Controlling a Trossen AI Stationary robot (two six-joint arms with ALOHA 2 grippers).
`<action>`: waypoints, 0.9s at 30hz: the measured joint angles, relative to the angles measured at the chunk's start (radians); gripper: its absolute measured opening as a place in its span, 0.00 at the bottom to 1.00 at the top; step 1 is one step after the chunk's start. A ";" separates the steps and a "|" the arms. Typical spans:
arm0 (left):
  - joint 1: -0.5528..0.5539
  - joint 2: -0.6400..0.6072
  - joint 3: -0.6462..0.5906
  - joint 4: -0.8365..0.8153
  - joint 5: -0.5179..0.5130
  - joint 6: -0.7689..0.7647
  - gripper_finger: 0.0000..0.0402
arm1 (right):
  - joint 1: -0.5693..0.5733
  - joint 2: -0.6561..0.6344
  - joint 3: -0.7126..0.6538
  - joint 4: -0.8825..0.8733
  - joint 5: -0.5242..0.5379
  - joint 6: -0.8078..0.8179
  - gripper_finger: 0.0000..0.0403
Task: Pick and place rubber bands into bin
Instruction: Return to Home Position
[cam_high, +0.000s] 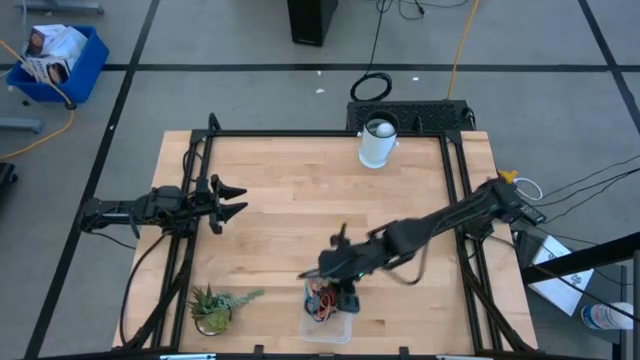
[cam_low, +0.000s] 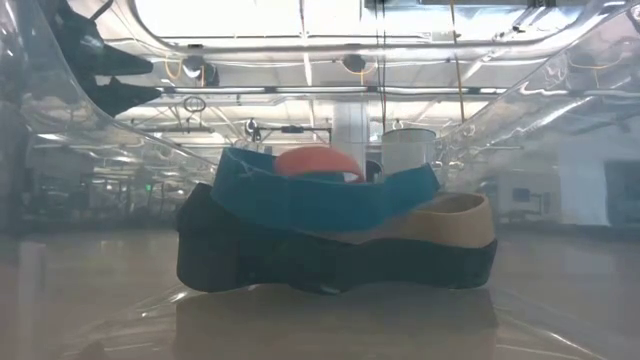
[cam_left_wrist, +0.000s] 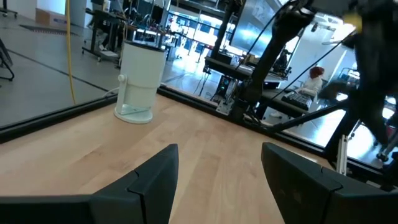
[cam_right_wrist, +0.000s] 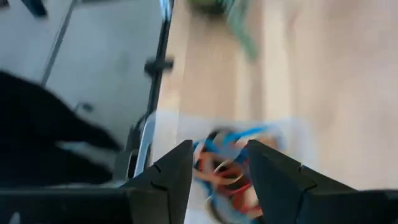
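The clear bin (cam_high: 336, 328) stands near the table's front edge and holds a heap of rubber bands (cam_high: 320, 301). The low view shows them close up: a blue band (cam_low: 320, 203) lies on a black one (cam_low: 330, 262), with a tan one (cam_low: 455, 220) and an orange one (cam_low: 314, 161) beside them. My right gripper (cam_high: 318, 272) hovers open above the bin's far side, slanting down. In its wrist view the rubber bands (cam_right_wrist: 221, 171) show beyond the gap between its fingers, and nothing is held. My left gripper (cam_high: 234, 201) waits open at the table's left, pointing level.
A white cup (cam_high: 378, 142) stands at the far edge, also visible as the cup (cam_left_wrist: 140, 78) in the left wrist view. A small green plant (cam_high: 214, 306) sits at the front left, beside the bin. Black frame rails (cam_high: 455, 190) border the table. A blue crate (cam_high: 58, 58) rests on the floor.
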 joint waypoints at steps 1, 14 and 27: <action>0.000 0.000 0.000 0.000 0.000 0.000 0.59 | -0.001 -0.032 0.000 0.000 0.030 -0.022 0.37; 0.000 0.000 0.000 0.000 0.000 -0.006 0.59 | 0.009 -0.445 -0.029 0.033 0.298 -0.263 0.37; 0.002 0.000 0.000 0.006 -0.080 -0.053 0.59 | -0.259 -0.875 -0.663 0.483 0.193 -0.367 0.37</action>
